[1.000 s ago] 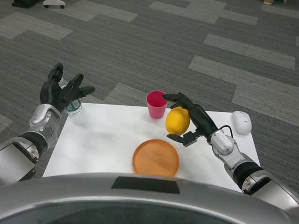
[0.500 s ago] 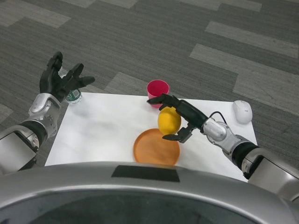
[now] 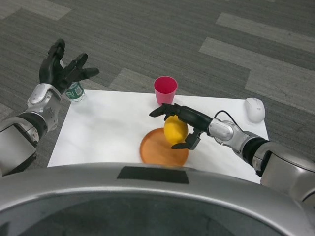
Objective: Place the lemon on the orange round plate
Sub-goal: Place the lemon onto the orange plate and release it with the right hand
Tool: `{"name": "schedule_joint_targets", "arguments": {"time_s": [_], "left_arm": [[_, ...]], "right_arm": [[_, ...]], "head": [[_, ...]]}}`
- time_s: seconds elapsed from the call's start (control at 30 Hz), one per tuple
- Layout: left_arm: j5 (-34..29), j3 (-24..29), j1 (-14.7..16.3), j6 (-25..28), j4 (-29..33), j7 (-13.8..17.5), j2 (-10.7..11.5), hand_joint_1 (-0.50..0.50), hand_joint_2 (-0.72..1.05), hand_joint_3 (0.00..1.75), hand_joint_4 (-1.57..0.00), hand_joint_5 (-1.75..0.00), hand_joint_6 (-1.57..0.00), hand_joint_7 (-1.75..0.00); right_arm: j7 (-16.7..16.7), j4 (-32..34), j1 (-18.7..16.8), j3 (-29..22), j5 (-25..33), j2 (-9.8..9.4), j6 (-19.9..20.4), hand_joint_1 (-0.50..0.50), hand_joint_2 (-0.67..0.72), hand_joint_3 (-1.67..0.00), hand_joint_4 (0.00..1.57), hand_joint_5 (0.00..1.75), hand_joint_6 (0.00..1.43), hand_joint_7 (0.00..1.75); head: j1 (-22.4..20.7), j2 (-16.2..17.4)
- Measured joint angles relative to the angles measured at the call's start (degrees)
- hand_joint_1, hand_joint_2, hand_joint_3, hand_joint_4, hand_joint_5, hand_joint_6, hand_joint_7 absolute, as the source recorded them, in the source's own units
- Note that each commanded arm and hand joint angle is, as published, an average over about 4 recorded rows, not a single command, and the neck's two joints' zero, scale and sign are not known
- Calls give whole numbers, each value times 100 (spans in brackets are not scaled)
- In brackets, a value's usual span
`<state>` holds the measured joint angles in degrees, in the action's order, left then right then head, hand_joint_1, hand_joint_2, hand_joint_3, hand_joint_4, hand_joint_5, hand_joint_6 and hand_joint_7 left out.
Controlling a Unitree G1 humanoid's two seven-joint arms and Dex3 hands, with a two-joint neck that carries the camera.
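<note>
White table [image 3: 108, 132] — lemon [image 3: 175, 130] (over orange round plate [image 3: 156, 151]) held between right hand [image 3: 184, 125] fingers [image 3: 162, 109].

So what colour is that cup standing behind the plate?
Pink, a plain pink cup, upright at the table's far edge; the head view, the only one, shows it clearly.

Single head view: looks forward and down over the white table [image 3: 108, 132] from above. Close range. Carpeted floor [image 3: 162, 39] fills the upper frame.
</note>
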<state>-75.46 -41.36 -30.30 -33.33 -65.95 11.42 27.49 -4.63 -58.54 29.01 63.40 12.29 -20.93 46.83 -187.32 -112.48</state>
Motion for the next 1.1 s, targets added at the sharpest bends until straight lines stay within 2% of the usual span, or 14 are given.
{"name": "schedule_joint_targets", "arguments": {"time_s": [0.07,0.37,0.43,0.57,0.7,0.8,0.93,1.1], "left_arm": [[-6,-29,-2,16,-50,0,0,50,78,4,-36,0,-7,0],[-159,-221,-10,72,-204,-43,-6,50,83,9,-46,0,-12,0],[-159,-232,-10,92,-243,-72,-13,50,87,9,-49,0,-13,0],[-160,-235,-10,111,-270,-113,-27,50,83,0,-50,0,-15,0],[-160,-237,-11,111,-287,-127,-29,50,87,4,-51,0,-16,0],[-160,-239,-14,111,-304,-145,-31,50,87,7,-52,0,-16,0],[-160,-242,-18,111,-312,-153,-38,50,87,0,-52,0,-16,0],[-160,-243,-19,111,-319,-154,-39,50,87,9,-55,0,-16,0]], "right_arm": [[0,-18,39,71,13,0,-32,-8,-62,-119,9,145,9,56],[-2,-131,52,255,43,26,-183,-6,-60,-119,11,145,11,56],[-4,-137,53,303,48,51,-220,-5,-60,-119,11,145,9,56],[-25,-140,54,323,54,139,-267,-7,-60,-119,9,145,9,56],[-42,-140,54,336,60,210,-269,-5,-60,-119,5,145,9,56],[-81,-140,54,354,84,253,-277,-7,-60,-111,5,143,9,56],[-109,-140,57,242,138,276,-284,-4,-60,-97,8,136,9,56],[-107,-140,59,186,151,309,-304,-4,-60,-95,9,136,9,56]], "head": [[-8,31],[19,150],[17,145],[30,179],[23,224],[-29,241],[-80,246],[-114,278]]}}
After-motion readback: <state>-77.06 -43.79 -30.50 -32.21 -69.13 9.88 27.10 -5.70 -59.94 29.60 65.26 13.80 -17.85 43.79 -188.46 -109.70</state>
